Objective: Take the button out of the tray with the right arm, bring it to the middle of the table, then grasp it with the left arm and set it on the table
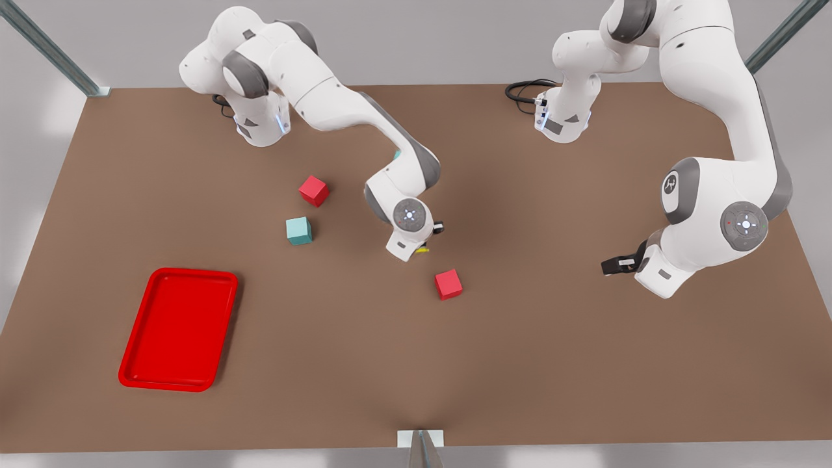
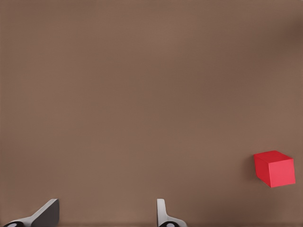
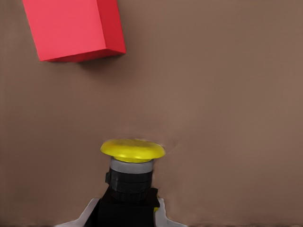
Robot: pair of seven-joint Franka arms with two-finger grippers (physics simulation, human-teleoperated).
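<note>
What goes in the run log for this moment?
right gripper: shut on button, mid-table | left gripper: open, waiting | tray: empty

R pincer [image 1: 424, 249] clamped mid-table, L pincer [image 1: 614, 265] fingers apart, waiting aside

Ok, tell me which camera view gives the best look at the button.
The right wrist view: the button sits close up, yellow cap and dark body clear, clamped in the right gripper. The front view shows a yellow sliver at that gripper, mid-table. The left wrist view looks at bare table and a red cube.
</note>
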